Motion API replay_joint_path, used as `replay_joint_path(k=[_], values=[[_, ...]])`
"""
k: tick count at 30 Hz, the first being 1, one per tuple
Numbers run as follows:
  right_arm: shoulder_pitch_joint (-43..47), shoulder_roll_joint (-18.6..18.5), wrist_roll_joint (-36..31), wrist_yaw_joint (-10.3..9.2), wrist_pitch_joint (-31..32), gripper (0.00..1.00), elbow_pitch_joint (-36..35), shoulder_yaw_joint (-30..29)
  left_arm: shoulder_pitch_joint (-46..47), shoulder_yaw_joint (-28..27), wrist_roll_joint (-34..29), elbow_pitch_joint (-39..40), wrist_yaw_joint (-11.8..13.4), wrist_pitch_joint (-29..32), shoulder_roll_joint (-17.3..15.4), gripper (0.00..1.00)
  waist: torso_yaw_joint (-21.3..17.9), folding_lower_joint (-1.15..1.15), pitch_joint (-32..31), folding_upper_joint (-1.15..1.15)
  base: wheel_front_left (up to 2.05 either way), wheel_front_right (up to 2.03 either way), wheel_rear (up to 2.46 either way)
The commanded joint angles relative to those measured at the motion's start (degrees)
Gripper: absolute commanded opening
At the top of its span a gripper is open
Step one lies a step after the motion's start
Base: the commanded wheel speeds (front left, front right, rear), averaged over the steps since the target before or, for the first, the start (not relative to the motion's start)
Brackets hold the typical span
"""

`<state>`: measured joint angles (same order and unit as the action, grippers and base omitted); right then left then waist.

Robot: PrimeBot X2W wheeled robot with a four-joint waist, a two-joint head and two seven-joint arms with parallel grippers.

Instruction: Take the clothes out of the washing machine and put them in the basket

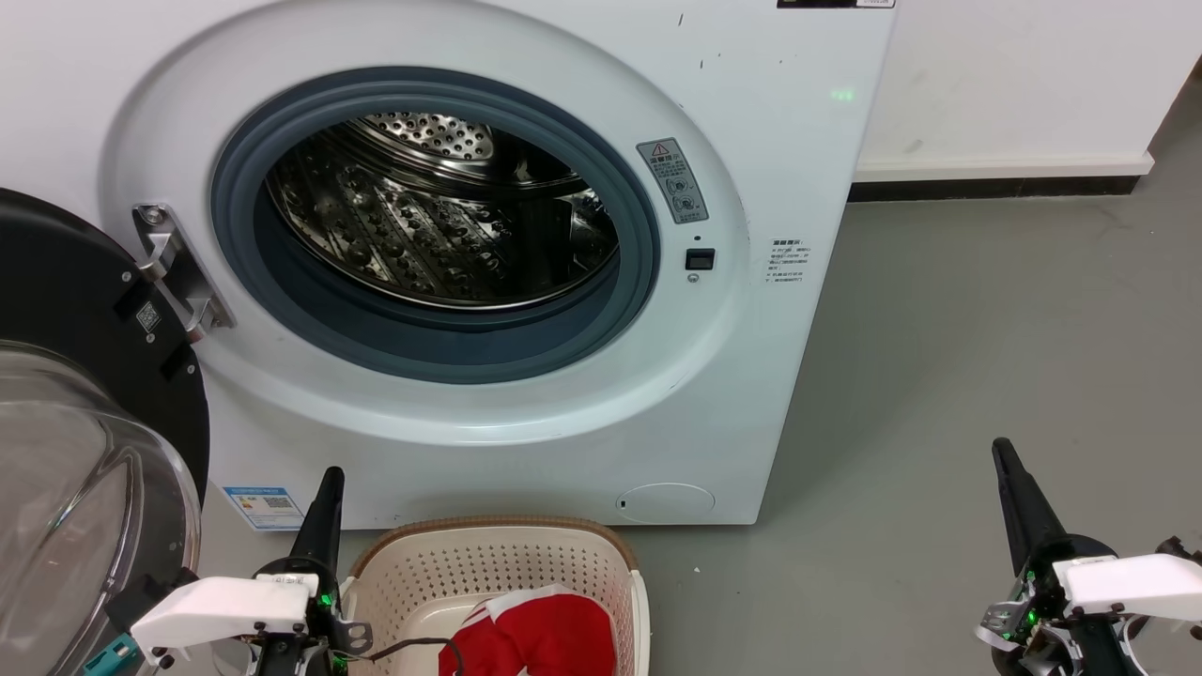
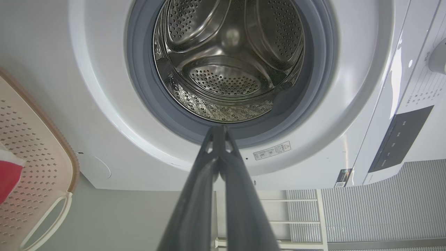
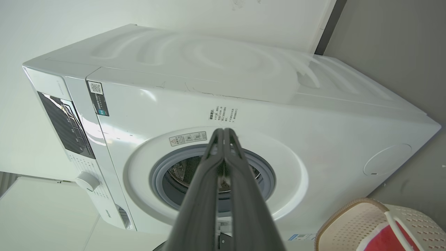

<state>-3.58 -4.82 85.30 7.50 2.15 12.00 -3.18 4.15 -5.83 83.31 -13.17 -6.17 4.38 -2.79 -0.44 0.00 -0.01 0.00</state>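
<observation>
Red cloth with white trim, the clothes (image 1: 540, 638), lies inside the basket (image 1: 488, 528). The basket stands on the floor directly in front of the washing machine (image 1: 770, 141), just below its porthole. I think it stands there so that a garment pulled from the opening has only a short way down. The door (image 1: 84, 451) is swung fully open at the left of the washing machine, as the robot faces it, which leaves the porthole free for the arms. The steel drum (image 1: 423, 216) behind the porthole shows only its perforated wall and ribs, and I see no fabric in the visible part. The basket seems to hold nothing other than the red garment, though its near end is cut off.

The left gripper (image 1: 329, 481) stands low in front of the washing machine, just beside the basket, with its jaws pressed together and nothing between them. The right gripper (image 1: 1001, 453) is well apart to the right of the machine, over bare floor, with its jaws also clenched and empty. My judgement is that the task is nearly or completely done.
</observation>
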Motion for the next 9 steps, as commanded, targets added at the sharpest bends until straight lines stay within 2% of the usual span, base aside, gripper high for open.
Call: replay_joint_path(k=[1, 9], values=[[-1.26, -0.03, 1.17, -0.01, 0.35, 0.00, 0.18, -0.16, 1.06, -0.25, 1.01, -0.05, -0.48, 0.36, -0.14, 0.00, 0.02, 0.00, 0.01, 0.00, 0.00, 0.00, 0.00], [-1.95, 0.09, 4.62, -0.02, 1.31, 0.00, 0.96, -0.51, 1.66, -0.50, 4.50, -0.45, -0.99, 1.16, -0.15, 0.00, 0.19, 0.00, 0.08, 0.00, 0.00, 0.00, 0.00]])
